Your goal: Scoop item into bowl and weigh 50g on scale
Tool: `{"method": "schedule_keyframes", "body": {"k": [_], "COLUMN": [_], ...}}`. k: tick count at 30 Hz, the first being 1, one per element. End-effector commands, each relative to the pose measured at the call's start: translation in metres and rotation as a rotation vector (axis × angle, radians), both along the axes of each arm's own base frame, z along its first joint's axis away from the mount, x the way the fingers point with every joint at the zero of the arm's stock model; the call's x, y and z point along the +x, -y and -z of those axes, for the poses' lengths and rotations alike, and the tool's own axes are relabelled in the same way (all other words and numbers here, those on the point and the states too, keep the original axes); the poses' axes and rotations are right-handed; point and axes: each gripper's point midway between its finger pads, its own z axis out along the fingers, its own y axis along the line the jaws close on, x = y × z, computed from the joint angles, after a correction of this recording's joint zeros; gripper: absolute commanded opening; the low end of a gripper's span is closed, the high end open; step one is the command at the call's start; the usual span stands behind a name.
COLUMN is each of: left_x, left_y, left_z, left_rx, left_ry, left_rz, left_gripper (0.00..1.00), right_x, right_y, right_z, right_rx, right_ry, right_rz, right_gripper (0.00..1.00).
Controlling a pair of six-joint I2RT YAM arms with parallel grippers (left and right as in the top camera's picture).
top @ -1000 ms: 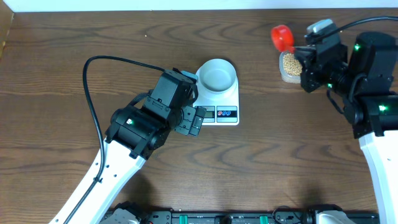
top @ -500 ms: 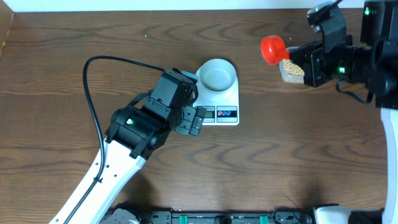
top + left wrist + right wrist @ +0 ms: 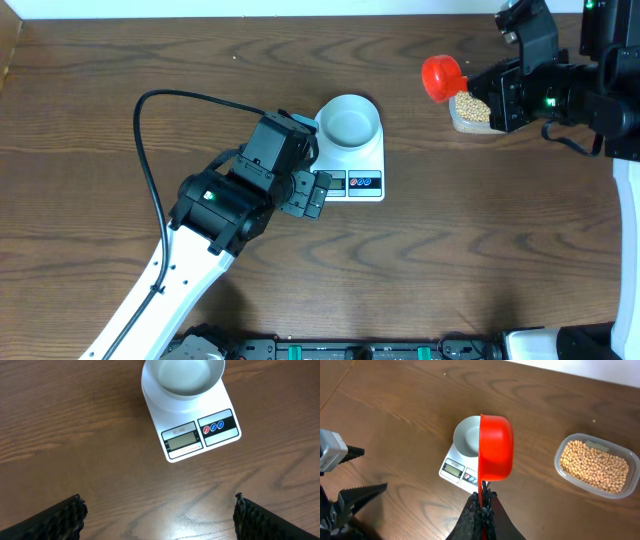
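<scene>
The white bowl (image 3: 349, 121) sits empty on the white scale (image 3: 355, 183); both show in the left wrist view, bowl (image 3: 183, 377) and scale (image 3: 200, 437), and in the right wrist view, bowl (image 3: 467, 435) and scale (image 3: 455, 467). The beans (image 3: 472, 108) fill a clear tub (image 3: 596, 464) at the far right. My right gripper (image 3: 482, 502) is shut on the handle of a red scoop (image 3: 495, 447), held on its side above the table left of the tub (image 3: 440, 78). My left gripper (image 3: 157, 512) is open and empty, just left of the scale (image 3: 310, 195).
A black cable (image 3: 150, 130) loops from the left arm over the table's left part. The table's far edge meets a white wall (image 3: 250, 8).
My right arm has raised the red scoop a little beside the tub and turned it slightly. The left arm has not moved.
</scene>
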Motion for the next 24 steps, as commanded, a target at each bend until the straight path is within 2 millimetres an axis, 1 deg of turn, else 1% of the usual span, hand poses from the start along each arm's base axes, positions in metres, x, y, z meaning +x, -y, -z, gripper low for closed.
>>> {"method": "schedule_keyframes", "body": {"k": [1,8,11,13,18,24], "left_x": [0.000,0.000,0.011,0.017,0.017,0.017], "left_y": [-0.001,-0.001,0.006,0.009,0.009,0.009], "left_z": [0.004,0.004,-0.004,-0.009,-0.008,-0.008], "left_rx": [0.015,0.015,-0.017,-0.036,-0.033,-0.033], "left_ry": [-0.008,-0.008,0.044,0.075,0.072,0.071], "left_rz": [0.013,0.013,0.013,0.013,0.013,0.013], "left_gripper": [0.96,0.96,0.96,0.96,0.96,0.96], "right_x": [0.000,0.007,0.010,0.013,0.023,0.025], "right_y": [-0.001,-0.002,-0.003,-0.003,-0.004,-0.005], "right_z": [-0.006,0.002,0.006,0.003,-0.009,-0.010], "right_rx": [0.018,0.020,0.018,0.020,0.025,-0.048], "right_ry": [0.002,-0.029,-0.037,-0.022,0.049,0.124], "right_rz": [0.022,0.028,0.028,0.028,0.022,-0.069], "right_gripper": [0.01,0.01,0.01,0.01,0.01,0.01]}}
